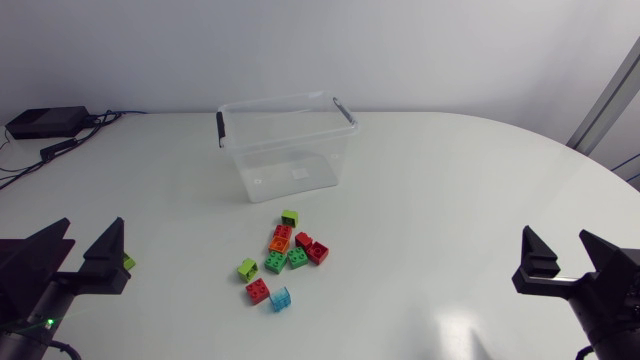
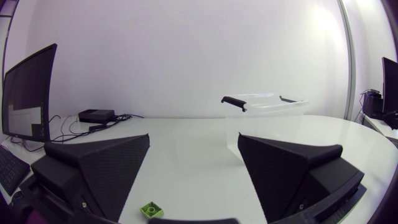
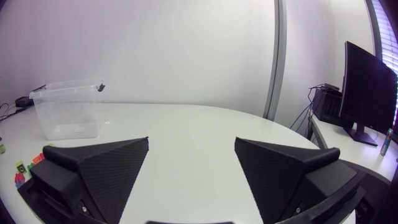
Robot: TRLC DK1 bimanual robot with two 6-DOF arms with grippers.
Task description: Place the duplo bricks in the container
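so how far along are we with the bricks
Nothing looks done yet: the clear container shows no bricks inside. Nothing is in hand: the left gripper and right gripper are both open and empty at the table's sides. All the work is left: the cluster of duplo bricks before the container, plus a lime brick by the left gripper.

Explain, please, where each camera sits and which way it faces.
Head view: above the table, looking down on the container, the duplo bricks, the left gripper and right gripper.
Left wrist view: behind the left gripper, looking across the table between its open fingers.
Right wrist view: the same, behind the right gripper.
All three show the container.
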